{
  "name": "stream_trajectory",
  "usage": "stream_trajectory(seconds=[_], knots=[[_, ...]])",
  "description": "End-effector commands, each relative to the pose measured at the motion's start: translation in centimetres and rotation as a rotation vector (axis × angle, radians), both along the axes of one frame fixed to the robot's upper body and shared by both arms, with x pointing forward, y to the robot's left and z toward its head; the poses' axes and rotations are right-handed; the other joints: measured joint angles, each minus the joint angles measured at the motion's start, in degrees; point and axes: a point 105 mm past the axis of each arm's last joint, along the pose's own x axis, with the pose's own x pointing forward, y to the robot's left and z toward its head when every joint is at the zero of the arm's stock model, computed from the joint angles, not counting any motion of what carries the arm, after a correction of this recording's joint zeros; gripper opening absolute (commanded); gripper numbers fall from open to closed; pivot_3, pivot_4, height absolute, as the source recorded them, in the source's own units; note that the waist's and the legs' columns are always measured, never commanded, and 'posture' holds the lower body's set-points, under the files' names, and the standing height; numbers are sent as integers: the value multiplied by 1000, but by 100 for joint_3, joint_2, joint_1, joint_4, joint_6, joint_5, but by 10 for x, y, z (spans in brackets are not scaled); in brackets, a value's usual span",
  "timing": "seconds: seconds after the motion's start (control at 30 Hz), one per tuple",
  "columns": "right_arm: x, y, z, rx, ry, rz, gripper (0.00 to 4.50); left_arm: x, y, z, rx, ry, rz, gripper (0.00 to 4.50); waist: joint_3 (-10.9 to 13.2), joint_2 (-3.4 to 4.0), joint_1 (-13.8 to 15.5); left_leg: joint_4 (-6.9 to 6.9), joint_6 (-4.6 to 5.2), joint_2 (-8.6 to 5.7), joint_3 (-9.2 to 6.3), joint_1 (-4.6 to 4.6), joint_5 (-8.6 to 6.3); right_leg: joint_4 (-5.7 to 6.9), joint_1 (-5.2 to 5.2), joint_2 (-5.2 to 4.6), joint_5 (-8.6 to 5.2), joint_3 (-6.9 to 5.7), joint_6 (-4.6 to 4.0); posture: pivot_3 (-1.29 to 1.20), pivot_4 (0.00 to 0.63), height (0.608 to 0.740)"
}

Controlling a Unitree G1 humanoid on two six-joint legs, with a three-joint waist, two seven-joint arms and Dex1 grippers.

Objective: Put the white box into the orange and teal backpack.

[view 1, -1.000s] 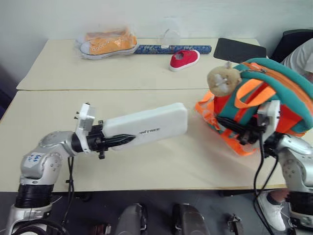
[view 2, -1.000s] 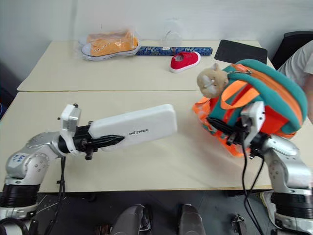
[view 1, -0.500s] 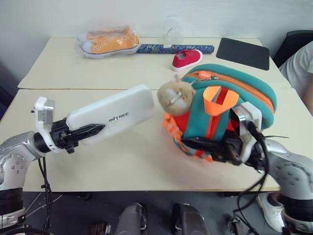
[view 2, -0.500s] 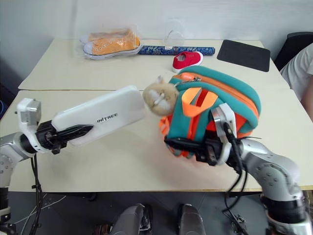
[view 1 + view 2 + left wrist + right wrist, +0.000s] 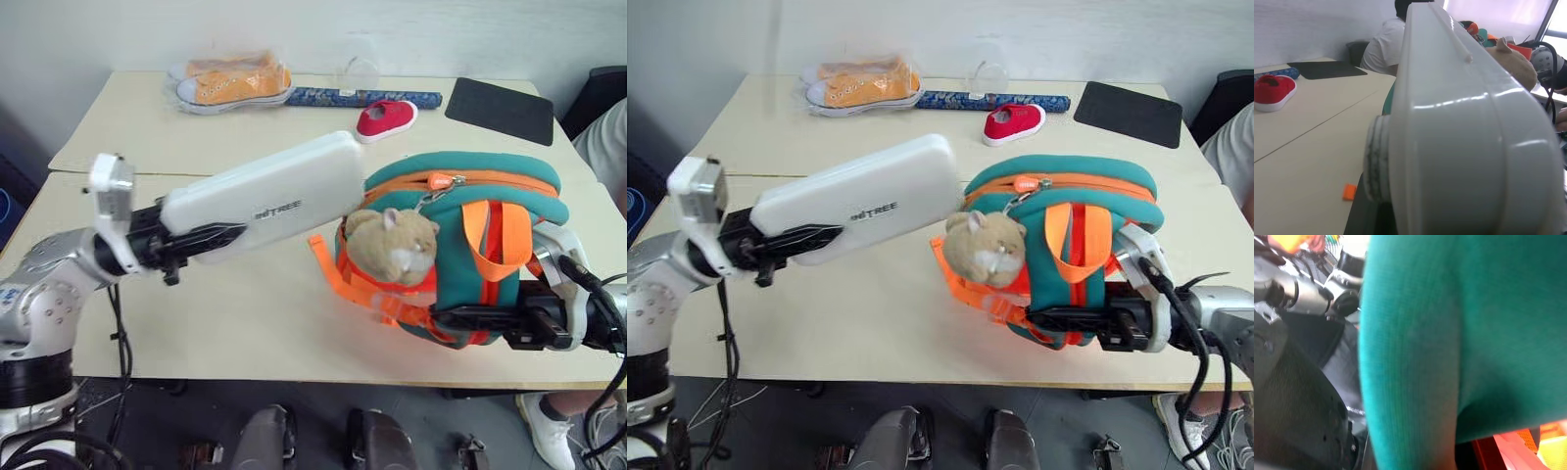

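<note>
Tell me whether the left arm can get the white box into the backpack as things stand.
Probably not yet. The left gripper holds the white box with its far end right by the orange and teal backpack, held by the right gripper, but the zip along the top looks closed, with no opening showing.

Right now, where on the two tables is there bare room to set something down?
The near table is bare under the raised white box, from its left edge to the backpack. The far table is bare in front of the orange shoes and red shoe. Crowded: the far edge with shoes, blue roll and black mat, and the near right side.
</note>
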Motion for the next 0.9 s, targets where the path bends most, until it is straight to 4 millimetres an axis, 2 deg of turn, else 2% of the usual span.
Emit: stream_trajectory(seconds=[0.03,0.27,0.37,0.43,0.57,0.63,0.7,0.77,0.83,0.9], knots=[[2,0,4,-16,-57,1,30,-4,-19,-5,108,-79,-109,1207,0,-1,-6,1,0,0,0,-1,0,-1,0,1,0,0,0,0,150,740],[5,10,1,-1,-90,-30,30,19,-51,-25,295,-176,-165,1207,2,-4,12,3,-6,4,2,0,4,0,-1,5,1,0,1,0,150,740],[5,11,1,-2,-99,-47,30,39,-68,-29,434,-262,-109,1207,3,-8,38,6,-4,2,-2,-1,5,-1,3,3,2,-4,4,0,150,740],[5,12,2,6,-100,-47,30,44,-95,-24,459,-321,-150,1207,3,-8,44,8,4,-2,-3,-2,9,-5,8,0,8,-4,15,0,150,740],[7,16,2,13,-108,-41,30,36,-157,-8,362,-368,-299,1207,5,-12,111,14,25,-13,-3,-9,19,-12,9,-13,18,-3,32,0,150,740],[8,18,2,16,-115,-41,30,34,-177,-7,344,-384,-341,1207,5,-13,112,20,33,-15,-3,-23,20,-17,3,-15,22,-5,40,0,150,740],[9,19,3,13,-127,-42,30,33,-189,-13,366,-431,-367,1207,6,-14,80,21,34,-13,-3,-26,20,-18,-2,-12,22,-7,41,0,150,740],[13,17,4,8,-153,-61,30,41,-199,-11,299,-396,-314,1207,5,-12,54,19,31,-12,-3,-25,23,-18,-2,-10,22,-12,40,0,150,740],[14,16,6,14,-162,-78,0,50,-200,-5,230,-347,-260,1926,6,-13,52,22,36,-13,-6,-26,28,-18,0,-12,22,-20,40,0,150,740],[13,16,6,24,-156,-89,0,53,-193,4,171,-319,-248,2507,7,-15,47,37,40,-13,-15,-37,30,-17,1,-16,23,-28,41,0,150,740]])
